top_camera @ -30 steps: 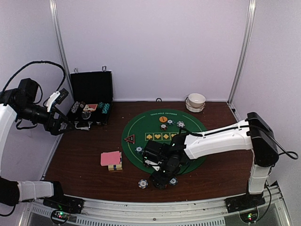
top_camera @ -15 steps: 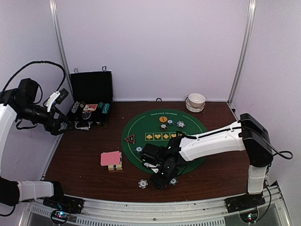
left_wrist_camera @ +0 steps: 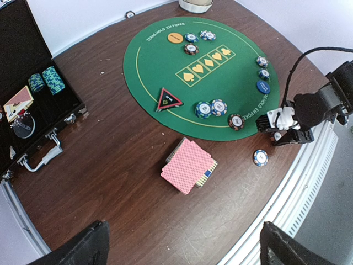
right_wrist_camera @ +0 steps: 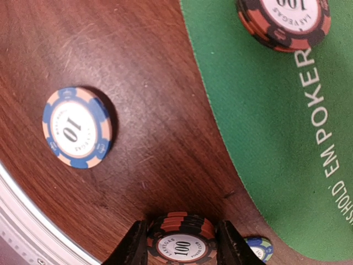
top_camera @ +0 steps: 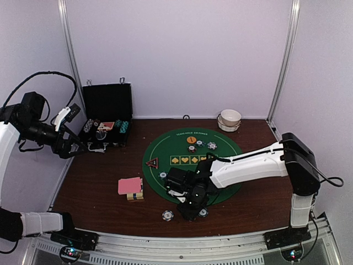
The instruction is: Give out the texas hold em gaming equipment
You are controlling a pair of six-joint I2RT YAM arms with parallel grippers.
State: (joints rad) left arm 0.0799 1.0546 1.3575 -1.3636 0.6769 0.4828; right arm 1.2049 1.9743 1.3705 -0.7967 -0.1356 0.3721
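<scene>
Red 100 chips [right_wrist_camera: 181, 234], bottom cropped, tight between fingers of right hand [right_wrist_camera: 181, 245]

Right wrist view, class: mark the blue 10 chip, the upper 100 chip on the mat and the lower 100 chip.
blue 10 chip [right_wrist_camera: 77, 127], right wrist view, centre of its face.
upper 100 chip [right_wrist_camera: 287, 19], right wrist view, its white label.
lower 100 chip [right_wrist_camera: 181, 246], right wrist view, centre of its label.
</scene>
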